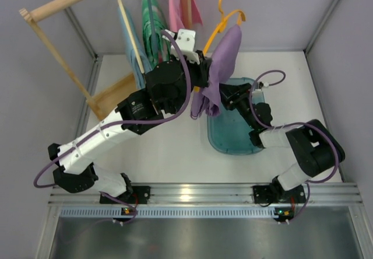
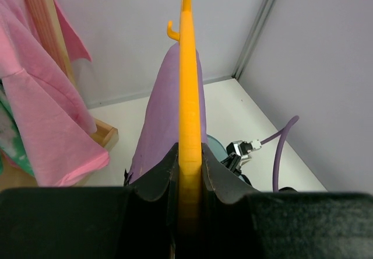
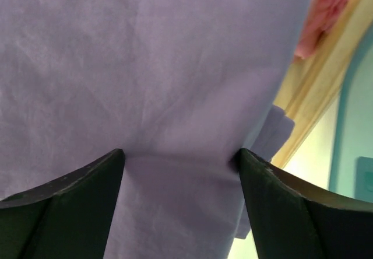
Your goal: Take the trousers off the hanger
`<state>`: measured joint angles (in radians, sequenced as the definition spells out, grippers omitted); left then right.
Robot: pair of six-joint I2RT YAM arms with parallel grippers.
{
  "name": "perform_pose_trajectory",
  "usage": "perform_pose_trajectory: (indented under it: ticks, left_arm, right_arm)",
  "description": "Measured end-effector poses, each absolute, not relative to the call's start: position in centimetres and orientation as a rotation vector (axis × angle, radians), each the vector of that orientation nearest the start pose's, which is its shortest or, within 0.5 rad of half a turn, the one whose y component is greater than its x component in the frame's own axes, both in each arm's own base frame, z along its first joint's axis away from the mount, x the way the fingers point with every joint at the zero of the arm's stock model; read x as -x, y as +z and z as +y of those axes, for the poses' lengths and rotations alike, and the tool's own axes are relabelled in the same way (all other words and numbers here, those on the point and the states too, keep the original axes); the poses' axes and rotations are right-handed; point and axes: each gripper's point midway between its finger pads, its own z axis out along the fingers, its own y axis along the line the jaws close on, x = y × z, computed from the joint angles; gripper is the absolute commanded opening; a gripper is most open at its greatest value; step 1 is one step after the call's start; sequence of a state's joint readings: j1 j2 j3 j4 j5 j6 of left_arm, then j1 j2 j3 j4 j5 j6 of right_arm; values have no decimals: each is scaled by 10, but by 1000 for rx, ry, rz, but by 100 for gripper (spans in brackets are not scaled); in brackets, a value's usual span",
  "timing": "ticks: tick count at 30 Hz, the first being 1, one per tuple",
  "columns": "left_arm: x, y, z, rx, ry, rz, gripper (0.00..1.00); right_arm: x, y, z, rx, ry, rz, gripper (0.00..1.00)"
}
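Note:
The bright orange hanger [image 1: 225, 21] is held up above the back of the table, and the lilac trousers [image 1: 226, 52] drape over it and hang down. My left gripper [image 1: 201, 60] is shut on one of the hanger's side arms. In the left wrist view the orange hanger [image 2: 187, 90] runs straight up from between the fingers of that gripper [image 2: 189, 157], with the trousers [image 2: 160, 125] behind it. My right gripper [image 1: 226, 98] is at the trousers' lower part. It stands open [image 3: 180, 154] with the lilac trousers [image 3: 163, 66] spread between its wide-apart fingers.
A teal tray [image 1: 233, 142] lies on the table under the right arm. A wooden rack [image 1: 64, 2] at the back left carries a pink garment [image 1: 178, 5] and light blue and green garments [image 1: 152, 20]. Grey walls enclose the back and both sides.

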<state>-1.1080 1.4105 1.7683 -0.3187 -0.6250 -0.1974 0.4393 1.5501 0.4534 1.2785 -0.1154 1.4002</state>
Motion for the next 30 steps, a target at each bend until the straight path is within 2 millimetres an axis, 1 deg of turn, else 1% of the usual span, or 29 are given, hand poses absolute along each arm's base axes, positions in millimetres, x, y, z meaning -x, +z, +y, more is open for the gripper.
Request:
perform_pose_trajectory:
  ticks: [2,3,5,6,8,9,14,16,20,22,24,25,28,30]
  left_arm:
    - [-268,485,-322,-199,-561,1550,0]
    - [-268,486,-321,-198,-562,1549,0]
    - [-268,486,-321,-195,-560,1549,0]
    - [-268,486,-320,-193,-557,1549,0]
    - [-269,486,-319,-189,-553,1550,0]
    - [-269,486,-319,-187,-551,1549,0]
    - [-273,487,-312,-181,-494,1542,0]
    - [-275,488,-306,-178,-453,1533,0]
    - [-284,490,-293,-160,-330,1502,0]
    - [-289,486,-288,-161,-268,1494,0]
    - [-293,482,-287,-167,-219,1489,0]
    - [-294,480,-287,-174,-199,1488,0]
    - [-296,477,-288,-190,-170,1484,0]
    - [-296,477,-290,-198,-164,1478,0]
  right_arm:
    - [-353,230,241,-622,1593,1455,69]
    - [-352,232,244,-614,1599,1454,61]
    - [-349,232,247,-600,1601,1457,49]
    - [-349,232,248,-597,1600,1459,35]
    - [-347,235,249,-582,1598,1455,15]
    - [-345,238,249,-572,1597,1449,0]
    - [-336,264,245,-509,1604,1386,0]
    - [-329,269,242,-484,1595,1368,0]
    - [-314,274,229,-451,1570,1343,0]
    - [-306,283,218,-425,1548,1306,0]
    - [-295,306,205,-374,1520,1231,0]
    - [-288,322,198,-344,1504,1180,0]
    - [-257,370,177,-261,1440,1037,0]
    - [-243,394,164,-240,1387,980,0]
